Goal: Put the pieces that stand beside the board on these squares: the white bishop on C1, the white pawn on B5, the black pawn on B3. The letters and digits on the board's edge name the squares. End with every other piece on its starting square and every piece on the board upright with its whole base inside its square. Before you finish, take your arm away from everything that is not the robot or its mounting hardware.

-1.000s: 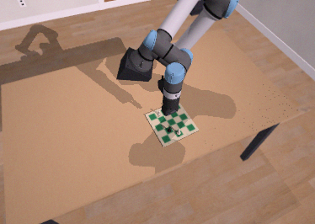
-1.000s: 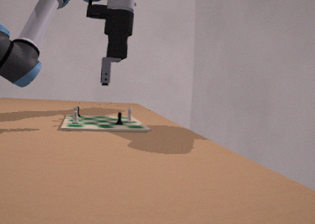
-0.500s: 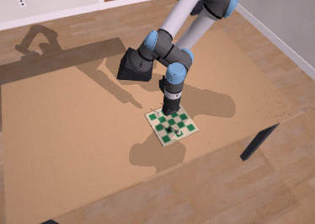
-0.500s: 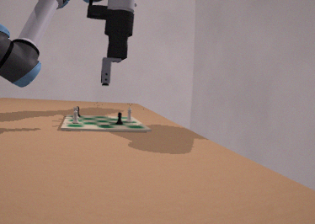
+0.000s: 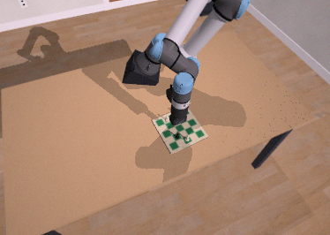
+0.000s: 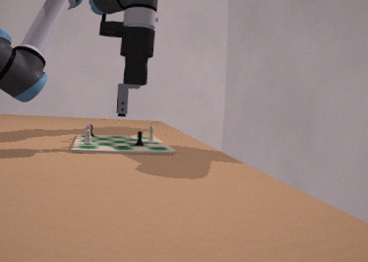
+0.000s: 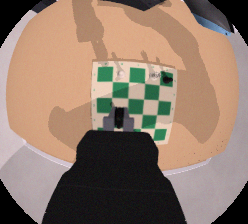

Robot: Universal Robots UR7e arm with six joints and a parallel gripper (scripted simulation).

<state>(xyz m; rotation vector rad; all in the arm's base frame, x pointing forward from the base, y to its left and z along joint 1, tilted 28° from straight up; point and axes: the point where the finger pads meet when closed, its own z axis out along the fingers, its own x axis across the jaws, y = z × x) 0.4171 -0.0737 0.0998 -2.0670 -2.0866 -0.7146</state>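
The gripper (image 6: 122, 113) (image 7: 119, 119) is shut on a small dark thing, most likely the black pawn, and holds it above the board (image 5: 171, 152) (image 6: 123, 152) (image 7: 92, 95). A black piece (image 5: 177, 136) (image 6: 140, 139) and a white piece (image 5: 187, 139) (image 6: 151, 134) stand upright on the board. Another white piece (image 6: 89, 137) (image 7: 120, 74) stands near one edge. At the far corner a white piece (image 7: 155, 75) stands next to a black piece (image 7: 167, 79). The kinds of these pieces and the edge letters are too small to tell.
The wooden table (image 5: 79, 147) (image 6: 148, 213) surrounds the board, and its long edge lies a short way past it. Arm shadows cross the table and board. The arm reaches in from the back in the top view. Small specks dot the table at the right there.
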